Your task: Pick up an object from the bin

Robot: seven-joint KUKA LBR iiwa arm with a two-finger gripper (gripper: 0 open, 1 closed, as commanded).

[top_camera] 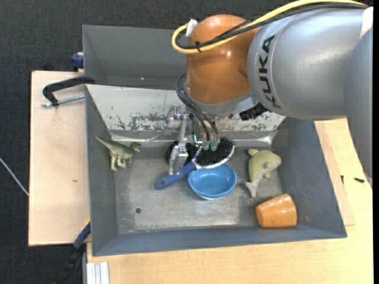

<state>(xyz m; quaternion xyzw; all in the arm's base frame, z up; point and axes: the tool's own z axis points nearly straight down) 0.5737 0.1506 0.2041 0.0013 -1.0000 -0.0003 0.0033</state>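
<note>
My gripper (179,151) hangs below the orange wrist cover, low in the middle of the bin. It is right above the blue handle of a dish brush (175,177). The brush's white head with black bristles lies just right of the gripper, resting against the rim of a blue bowl (212,183). The bowl sits upright on the bin floor, in front of and right of the gripper.
A small green-tan dinosaur figure (119,151) stands at the left wall. A pale green dolphin figure (260,166) lies right of the bowl. An orange cup (276,210) lies on its side in the front right corner. The arm and cover hide the back middle.
</note>
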